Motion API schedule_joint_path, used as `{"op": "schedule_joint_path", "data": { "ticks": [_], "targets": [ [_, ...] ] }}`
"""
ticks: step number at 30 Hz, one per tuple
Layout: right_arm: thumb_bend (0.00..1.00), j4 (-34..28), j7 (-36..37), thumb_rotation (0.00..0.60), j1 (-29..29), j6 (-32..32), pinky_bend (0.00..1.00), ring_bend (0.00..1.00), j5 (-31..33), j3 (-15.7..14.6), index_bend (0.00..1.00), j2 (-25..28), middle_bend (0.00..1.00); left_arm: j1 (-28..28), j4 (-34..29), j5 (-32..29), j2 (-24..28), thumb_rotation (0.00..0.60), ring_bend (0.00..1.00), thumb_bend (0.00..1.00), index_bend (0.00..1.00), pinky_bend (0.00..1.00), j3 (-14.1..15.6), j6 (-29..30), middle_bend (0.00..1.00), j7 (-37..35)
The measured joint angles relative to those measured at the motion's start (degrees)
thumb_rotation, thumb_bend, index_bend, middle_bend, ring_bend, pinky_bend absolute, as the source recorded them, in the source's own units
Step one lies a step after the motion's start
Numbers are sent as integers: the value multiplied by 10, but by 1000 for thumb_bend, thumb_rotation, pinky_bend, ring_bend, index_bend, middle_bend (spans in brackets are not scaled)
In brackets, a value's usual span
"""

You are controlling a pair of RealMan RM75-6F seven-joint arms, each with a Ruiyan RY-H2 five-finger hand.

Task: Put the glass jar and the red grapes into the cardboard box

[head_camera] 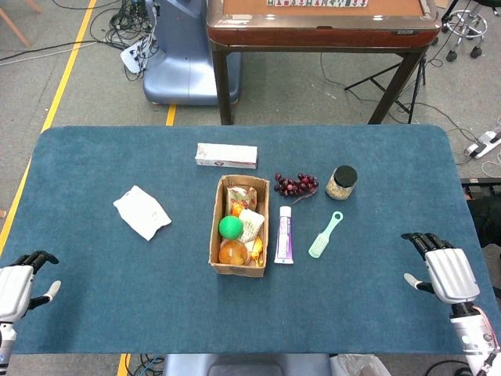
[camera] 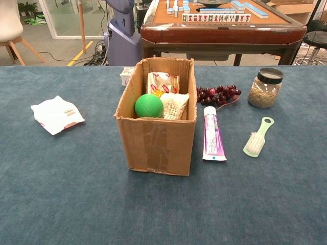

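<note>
The glass jar (head_camera: pixel 341 182) (camera: pixel 265 88) with a black lid stands upright on the blue table, right of the red grapes (head_camera: pixel 296 185) (camera: pixel 217 95). The grapes lie just right of the open cardboard box (head_camera: pixel 215 227) (camera: pixel 156 138), which holds a green ball, an orange fruit and packets. My left hand (head_camera: pixel 19 286) hovers over the table's near left corner and holds nothing, fingers apart. My right hand (head_camera: pixel 445 268) is at the near right, also holding nothing with its fingers apart. Both hands are far from the jar and grapes and appear only in the head view.
A toothpaste tube (head_camera: pixel 283 235) (camera: pixel 212 137) lies beside the box, with a pale green brush (head_camera: pixel 326 235) (camera: pixel 258 137) to its right. A white carton (head_camera: pixel 226 156) lies behind the box. A white packet (head_camera: pixel 142 211) (camera: pixel 56 114) lies at the left.
</note>
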Motion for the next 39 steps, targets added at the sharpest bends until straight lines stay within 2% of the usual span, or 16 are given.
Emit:
{"op": "schedule_joint_path", "data": {
  "ticks": [9,15,19,24,29,31,34,39],
  "targets": [
    [0,-11,-19,600,8,-25,468,276,25,4,276,6,315,5,-5,5,5,600,374,248,425,586,0,10,372,-9],
    [0,-8,-12,600,7,-3,440,264,23,13,276,1,288,6,-4,9,9,600,374,248,422,586,1,9,372,-17],
    [0,-5,-6,600,11,15,383,217,14,28,277,0,242,7,-5,13,11,600,374,248,422,586,2,13,372,-20],
    [0,-25,-25,600,33,5,366,195,26,53,277,13,221,9,-10,18,16,600,374,248,420,586,5,14,372,-31],
    [0,-60,-63,600,65,-41,336,170,69,81,273,37,184,9,-12,19,22,600,374,247,420,586,5,13,372,-42],
    [0,-70,-77,600,77,-62,314,146,92,91,242,45,155,10,-12,18,23,600,374,248,420,586,5,12,372,-44],
    [0,-84,-94,600,101,-107,294,122,138,107,195,57,125,10,-14,20,25,600,374,248,419,586,5,12,372,-48],
    [0,-80,-91,600,159,-201,278,115,222,139,191,69,119,10,-16,24,29,600,374,248,419,586,8,10,372,-53]
  ]
}}
